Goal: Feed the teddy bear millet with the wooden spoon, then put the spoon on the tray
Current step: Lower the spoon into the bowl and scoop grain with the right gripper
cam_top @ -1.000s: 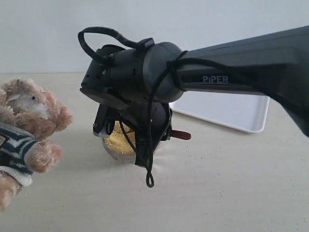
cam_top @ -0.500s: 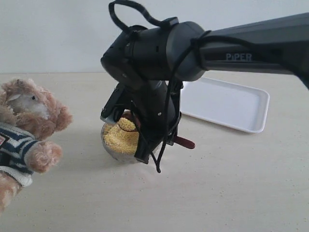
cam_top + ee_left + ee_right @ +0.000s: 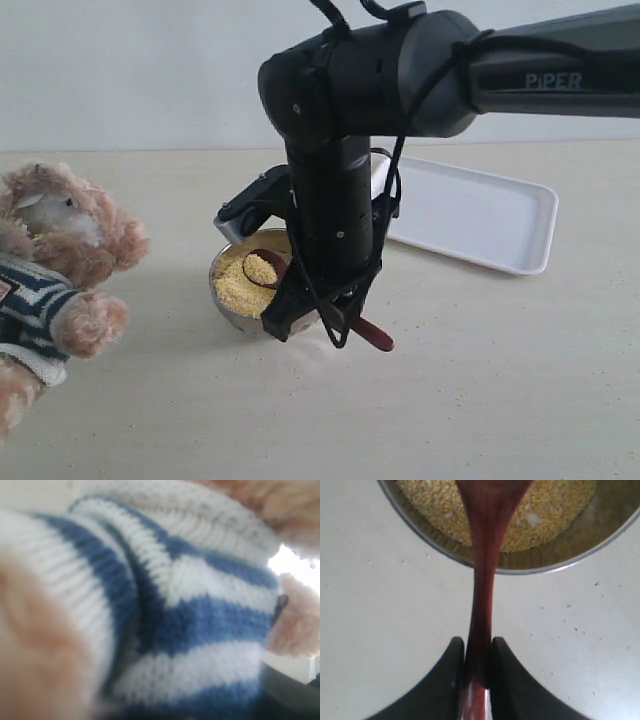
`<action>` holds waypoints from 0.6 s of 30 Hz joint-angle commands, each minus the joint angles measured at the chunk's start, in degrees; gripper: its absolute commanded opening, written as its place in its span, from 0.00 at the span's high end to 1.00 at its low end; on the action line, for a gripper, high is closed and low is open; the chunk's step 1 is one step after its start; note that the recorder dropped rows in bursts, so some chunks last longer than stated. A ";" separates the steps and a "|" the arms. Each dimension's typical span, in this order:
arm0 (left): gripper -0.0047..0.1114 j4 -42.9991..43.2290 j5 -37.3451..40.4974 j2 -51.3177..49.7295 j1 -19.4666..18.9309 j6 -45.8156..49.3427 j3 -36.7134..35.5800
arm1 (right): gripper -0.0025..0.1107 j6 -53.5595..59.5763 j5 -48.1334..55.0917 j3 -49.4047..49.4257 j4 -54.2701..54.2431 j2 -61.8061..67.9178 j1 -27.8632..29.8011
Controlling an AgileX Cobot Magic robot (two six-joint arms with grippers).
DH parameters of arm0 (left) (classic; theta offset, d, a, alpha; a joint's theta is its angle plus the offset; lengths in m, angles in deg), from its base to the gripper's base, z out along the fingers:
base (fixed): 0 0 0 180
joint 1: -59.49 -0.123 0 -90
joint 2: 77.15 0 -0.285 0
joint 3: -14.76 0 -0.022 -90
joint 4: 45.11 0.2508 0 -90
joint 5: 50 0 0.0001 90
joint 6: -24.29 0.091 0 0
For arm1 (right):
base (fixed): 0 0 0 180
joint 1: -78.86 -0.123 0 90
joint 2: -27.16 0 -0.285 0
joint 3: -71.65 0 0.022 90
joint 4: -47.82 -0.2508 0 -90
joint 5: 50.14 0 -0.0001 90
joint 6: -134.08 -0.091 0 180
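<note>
Jaws of the right gripper are pinching the handle of the wooden spoon, whose heaped scoop is hanging just over the millet in the metal bowl at centre frame. Its long axis is pointing up-left toward the teddy bear at the left edge, well apart. The tray is lying upper right on the beige table. The left gripper is not showing.

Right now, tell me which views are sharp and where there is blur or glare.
Exterior view: sharp, even light, faint shadow beside the bowl. Left wrist view: the bear fills it, out of focus, with a blown-out patch by the fur. Right wrist view: spoon crisp, a glare streak on its handle between the right gripper fingers.
</note>
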 commanded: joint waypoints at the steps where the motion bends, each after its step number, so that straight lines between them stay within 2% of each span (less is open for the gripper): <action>1: 0.90 -1.11 0.31 0.90 -0.09 -0.06 0.19 | 0.95 -0.24 0.21 2.91 -0.47 -3.50 1.25; 11: 0.90 -1.11 0.41 0.90 -0.09 -0.06 0.19 | 0.95 2.47 0.21 4.34 -5.16 -6.66 1.35; 13: 0.90 -1.11 0.41 0.90 -0.09 -0.06 0.19 | 0.95 0.14 0.21 4.34 -1.46 -5.80 1.91; 16: 0.90 -1.11 0.41 0.90 -0.09 -0.06 0.19 | 0.95 3.39 0.21 4.34 -7.36 -5.55 1.91; 18: 0.90 -1.11 0.41 0.90 -0.09 -0.06 0.19 | 0.95 3.64 0.21 4.34 -4.70 -5.55 1.91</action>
